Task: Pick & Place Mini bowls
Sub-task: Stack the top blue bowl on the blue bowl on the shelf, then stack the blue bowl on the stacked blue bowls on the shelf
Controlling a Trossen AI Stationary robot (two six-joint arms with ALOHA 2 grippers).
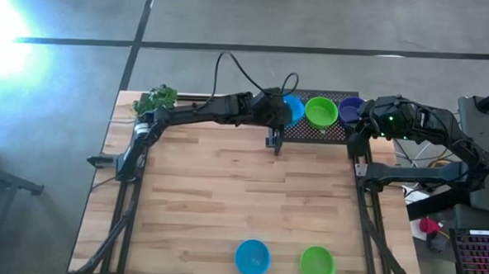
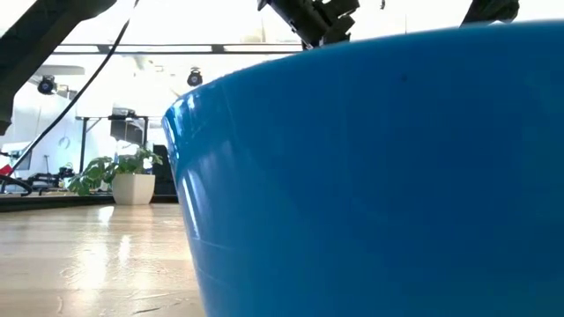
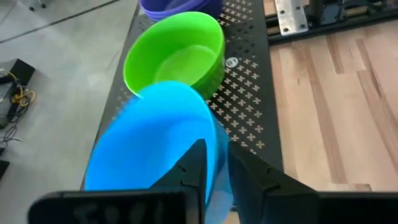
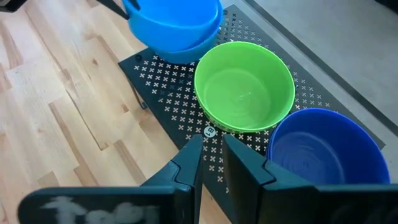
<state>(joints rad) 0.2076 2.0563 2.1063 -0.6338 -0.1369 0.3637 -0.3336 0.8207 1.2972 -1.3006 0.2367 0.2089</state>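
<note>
A black perforated tray point(image 1: 311, 130) at the table's far edge bears blue bowls point(image 4: 180, 46), a green bowl point(image 1: 321, 111) and a purple bowl point(image 1: 351, 109). My left gripper point(image 3: 216, 168) is shut on the top blue bowl point(image 3: 155, 143), which sits tilted over a second blue bowl in the right wrist view. My right gripper point(image 4: 212, 158) hovers over the tray's near edge by the green bowl point(image 4: 245, 87) and purple bowl point(image 4: 326, 146). Its fingers are nearly together and empty. A blue bowl point(image 1: 252, 257) and a green bowl point(image 1: 317, 263) rest on the table's near edge. My left gripper holds the top blue bowl by its rim point(image 3: 214, 140), on the side toward the table's near edge. One finger is inside the bowl and one outside. The fingers slant down from the near left. The bowl is tilted, raised above the blue bowl beneath it.
A small leafy plant point(image 1: 157, 98) stands at the table's far left corner. The near blue bowl fills most of the low view point(image 2: 370, 176). The wooden middle of the table point(image 1: 242, 186) lies between the tray and the two near bowls.
</note>
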